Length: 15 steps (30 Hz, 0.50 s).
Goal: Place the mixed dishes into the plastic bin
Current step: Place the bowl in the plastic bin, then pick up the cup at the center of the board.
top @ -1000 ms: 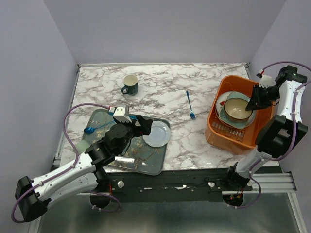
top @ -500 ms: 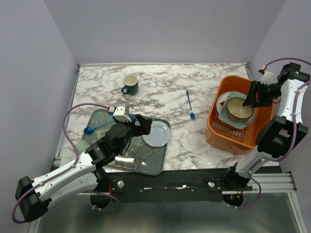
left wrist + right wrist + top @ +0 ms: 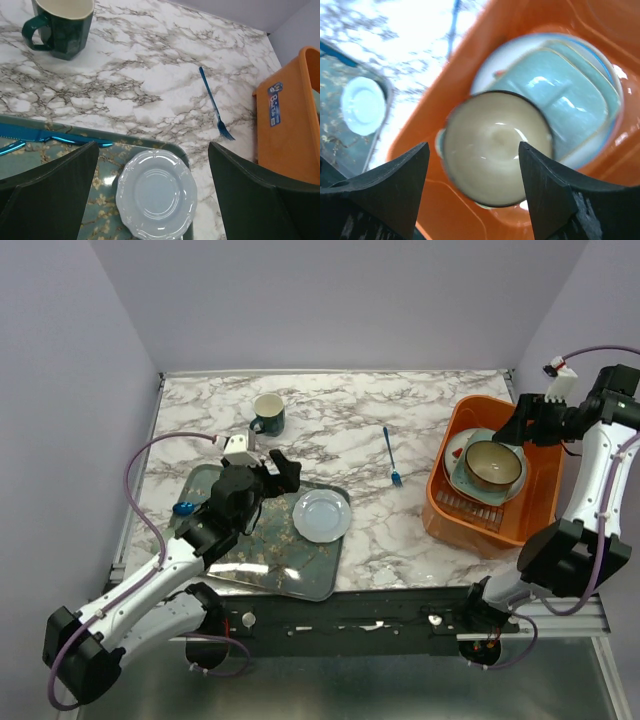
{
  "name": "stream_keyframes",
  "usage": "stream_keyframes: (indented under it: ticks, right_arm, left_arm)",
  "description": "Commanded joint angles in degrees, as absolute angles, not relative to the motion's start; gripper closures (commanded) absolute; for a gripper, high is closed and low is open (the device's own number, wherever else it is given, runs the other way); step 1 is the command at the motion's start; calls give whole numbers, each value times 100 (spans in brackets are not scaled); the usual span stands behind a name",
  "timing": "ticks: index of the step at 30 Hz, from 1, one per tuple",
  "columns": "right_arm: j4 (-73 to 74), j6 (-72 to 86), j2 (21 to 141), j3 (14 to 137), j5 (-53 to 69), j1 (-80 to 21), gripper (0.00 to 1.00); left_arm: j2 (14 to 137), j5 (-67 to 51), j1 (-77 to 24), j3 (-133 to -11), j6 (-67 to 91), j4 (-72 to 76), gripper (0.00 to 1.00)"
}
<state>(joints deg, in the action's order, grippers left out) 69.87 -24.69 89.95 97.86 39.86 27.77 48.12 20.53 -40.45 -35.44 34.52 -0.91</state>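
Note:
The orange plastic bin (image 3: pixel 440 505) stands at the right. In it a brown bowl (image 3: pixel 492 465) (image 3: pixel 495 155) rests on a mint rectangular dish (image 3: pixel 565 90) stacked over plates. Above the bowl my right gripper (image 3: pixel 518 432) (image 3: pixel 474 147) hangs open, holding nothing. A small pale blue plate (image 3: pixel 322 515) (image 3: pixel 156 195) lies on the floral tray (image 3: pixel 270 560). My left gripper (image 3: pixel 283 472) (image 3: pixel 152 150) is wide open just behind that plate, not touching it. A dark green mug (image 3: pixel 268 413) (image 3: pixel 62 25) stands on the marble at the back left.
A blue fork (image 3: pixel 391 456) (image 3: pixel 215 105) lies on the marble between the tray and the bin. A blue spoon (image 3: pixel 183 507) lies along the tray's left side. Walls enclose the table on three sides.
My right gripper has opened, leaving the bowl in the bin, and lifted back toward the far rim. My left gripper has drawn back from the pale plate, still open.

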Motion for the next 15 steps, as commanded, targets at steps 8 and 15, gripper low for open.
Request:
stream_keyframes:
  ticks: [8,15]
  right_arm:
    - [5230,-2548,6602,7534,7265,2804,18]
    - [6401,-4039,6757,7101,8305,2804,18]
  left_arm:
    - [6141,54,-1882,-4868,3156,-360,1]
    - [7504,-764,-994,-5816,2962,-615,12]
